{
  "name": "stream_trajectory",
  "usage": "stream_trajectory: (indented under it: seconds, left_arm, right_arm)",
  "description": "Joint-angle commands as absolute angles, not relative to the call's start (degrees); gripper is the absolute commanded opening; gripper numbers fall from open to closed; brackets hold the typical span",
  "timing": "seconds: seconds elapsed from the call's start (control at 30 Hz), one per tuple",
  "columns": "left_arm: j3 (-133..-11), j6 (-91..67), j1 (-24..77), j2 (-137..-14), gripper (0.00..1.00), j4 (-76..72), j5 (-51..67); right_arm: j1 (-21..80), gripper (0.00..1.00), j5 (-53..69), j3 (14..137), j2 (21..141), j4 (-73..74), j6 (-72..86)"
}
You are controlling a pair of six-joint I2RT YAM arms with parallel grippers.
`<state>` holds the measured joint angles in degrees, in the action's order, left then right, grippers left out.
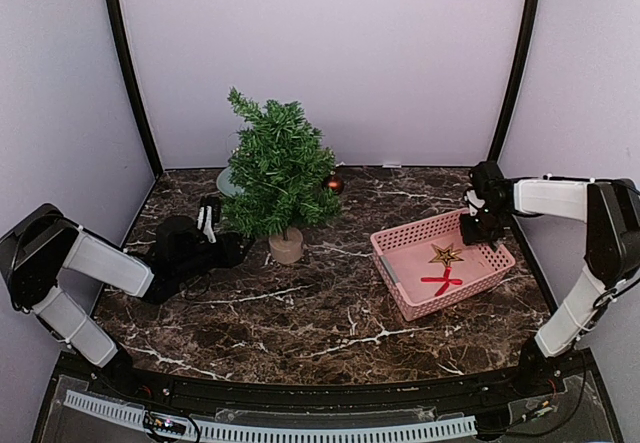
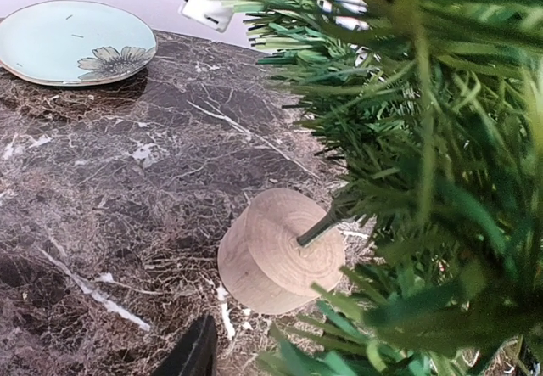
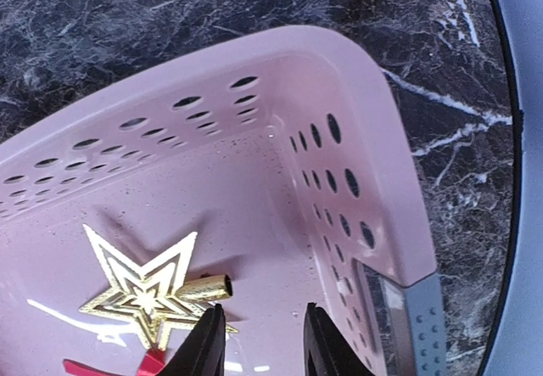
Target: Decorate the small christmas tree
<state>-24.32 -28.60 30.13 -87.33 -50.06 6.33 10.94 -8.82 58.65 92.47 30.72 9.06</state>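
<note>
The small christmas tree [image 1: 278,175] stands upright on its tan wooden base [image 1: 286,246] at the middle left, with a red bauble [image 1: 334,183] hanging at its right side. My left gripper [image 1: 228,248] sits low against the tree's left side. In the left wrist view one dark finger [image 2: 191,355] shows near the base [image 2: 280,253], and the tree's needles [image 2: 424,181] hide the other. My right gripper [image 3: 263,342] hovers open inside the pink basket [image 3: 373,181], just right of a gold star [image 3: 144,295] with a red bow [image 3: 151,363] below it. Nothing lies between its fingers.
The pink basket [image 1: 420,226] lies at the right, holding the gold star [image 1: 446,255] and red bow [image 1: 441,282]. A pale flowered plate [image 2: 72,41] rests behind the tree, also seen as the plate [image 1: 226,180] from above. Purple walls close in the back and sides.
</note>
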Motion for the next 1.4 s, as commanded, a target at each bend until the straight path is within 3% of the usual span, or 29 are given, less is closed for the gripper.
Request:
stream_trajectory:
  seconds: [0.0, 0.43, 0.87, 1.07, 1.37]
  left_arm:
    - [-25.74, -27.15, 29.84, -87.03, 0.44, -51.36, 7.51]
    - [-26.21, -27.23, 29.87, -87.02, 0.45, -51.65, 7.91]
    - [-26.26, -27.75, 29.88, -87.02, 0.45, -52.69, 9.19]
    - [-26.34, -28.12, 29.88, -87.20, 0.46, -52.80, 9.75]
    - [-26.65, -28.08, 29.88, -87.51, 0.46, -53.60, 10.30]
  right_arm:
    - [12.95, 0.34, -17.16, 59.79, 92.71, 32.29, 4.71]
    - [18.22, 0.46, -22.01, 61.41, 99.36, 34.11, 1.50]
    - [25.15, 0.63, -7.96, 60.46, 99.22, 35.08, 0.67]
    - [24.72, 0.63, -0.57, 60.56, 93.20, 31.72, 4.24]
    - [9.73, 0.55, 12.26, 60.22, 89.89, 22.49, 11.31]
